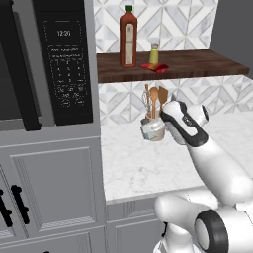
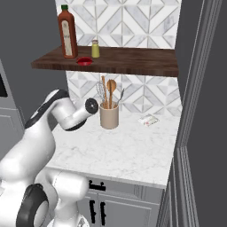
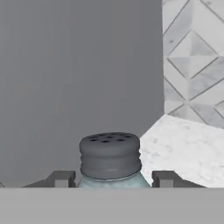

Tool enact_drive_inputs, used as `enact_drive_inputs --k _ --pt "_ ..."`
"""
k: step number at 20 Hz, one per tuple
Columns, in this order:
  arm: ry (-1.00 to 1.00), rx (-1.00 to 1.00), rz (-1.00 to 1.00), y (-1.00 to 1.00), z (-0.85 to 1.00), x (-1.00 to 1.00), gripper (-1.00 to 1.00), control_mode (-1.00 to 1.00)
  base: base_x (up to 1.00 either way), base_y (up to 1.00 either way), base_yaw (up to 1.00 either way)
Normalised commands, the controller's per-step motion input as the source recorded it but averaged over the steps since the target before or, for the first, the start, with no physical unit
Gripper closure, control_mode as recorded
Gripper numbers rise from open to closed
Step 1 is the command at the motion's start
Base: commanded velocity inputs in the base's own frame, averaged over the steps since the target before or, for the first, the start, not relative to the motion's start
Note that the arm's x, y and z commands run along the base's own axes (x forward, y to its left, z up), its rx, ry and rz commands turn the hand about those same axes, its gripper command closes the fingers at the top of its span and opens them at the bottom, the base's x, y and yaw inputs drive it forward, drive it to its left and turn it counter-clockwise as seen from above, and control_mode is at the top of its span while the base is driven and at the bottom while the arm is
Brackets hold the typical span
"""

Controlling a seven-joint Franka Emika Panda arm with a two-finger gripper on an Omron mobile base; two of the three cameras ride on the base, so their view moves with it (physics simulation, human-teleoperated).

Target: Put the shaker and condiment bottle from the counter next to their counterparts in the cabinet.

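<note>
Shaker point(image 3: 110, 159) sits clasped between the gripper point(image 1: 152, 129) fingertips, lifted off the counter point(image 1: 143, 163) beside the utensil crock point(image 2: 109, 116); the condiment bottle point(image 1: 155, 67) already stands on the cabinet point(image 1: 197, 64), so a raise toward the yellow-green shaker point(image 1: 154, 53) seems next

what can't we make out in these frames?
- Shaker body: hand view, cut off by the bottom edge; only the grey cap and shoulder show between the end effector fingertips.
- Shaker in the left base view: partly hidden by the arm, blurred against the utensil crock.
- Bottle label: too small to read.
- Flat packet on the counter: markings too small.
- Microwave: cut off at the top edge.
</note>
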Motion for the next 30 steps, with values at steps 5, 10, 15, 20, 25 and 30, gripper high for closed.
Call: enact_drive_inputs --k 5,10,15,20,25,30 --pt "0.2 0.0 -0.25 -0.75 0.8 -0.11 1.0 -1.0 0.0 0.0 0.0" --pt "0.03 0.05 -0.28 -0.78 0.64 -0.02 1.0 -1.0 0.0 0.0 0.0" --pt "0.0 0.08 -0.24 -0.62 0.62 0.0 1.0 -1.0 0.0 0.0 0.0" --pt "-0.03 0.07 -0.2 -0.41 0.58 0.0 1.0 -1.0 0.0 0.0 0.0" --pt "-0.08 0.06 -0.12 -0.15 0.52 0.0 1.0 -1.0 0.0 0.0 0.0" --pt "-0.12 0.05 -0.06 -0.06 0.42 0.05 1.0 -1.0 0.0 0.0 0.0"
